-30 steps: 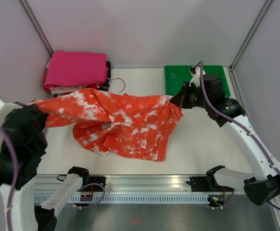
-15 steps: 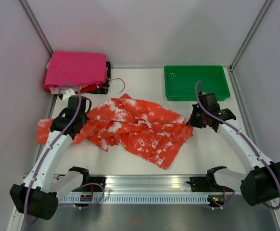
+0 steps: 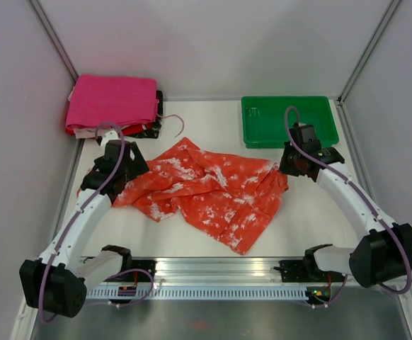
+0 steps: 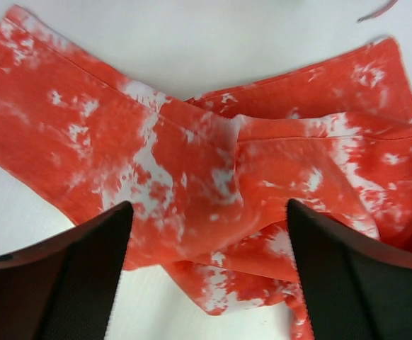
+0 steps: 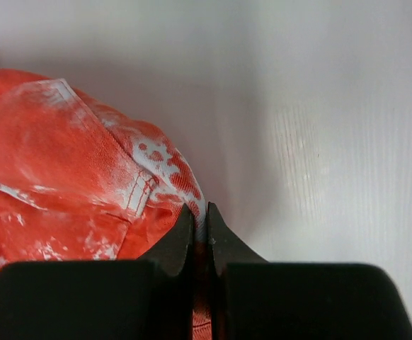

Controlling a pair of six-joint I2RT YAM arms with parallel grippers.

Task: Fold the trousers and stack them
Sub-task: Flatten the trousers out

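The trousers [image 3: 206, 195] lie crumpled on the worktop [image 3: 312, 212], spread between the two arms. The left fingers [image 4: 86, 269] stand wide apart just above the fabric, gripping nothing. The right fingers [image 5: 174, 244] are pinched closed on a hem edge. A green tray [image 3: 245, 120] sits beyond the right fingers. A pink folded cloth [image 3: 112, 103] lies beyond the left ones, apart from the trousers.

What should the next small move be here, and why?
Probably the left gripper should take hold of the trousers again while the right one keeps its grip. It is shut on an edge of the trousers, which lie crumpled on the table, while the left gripper hangs open above them, holding nothing. Keeping that edge held would likely let the left arm pick a fresh spot to spread the legs.
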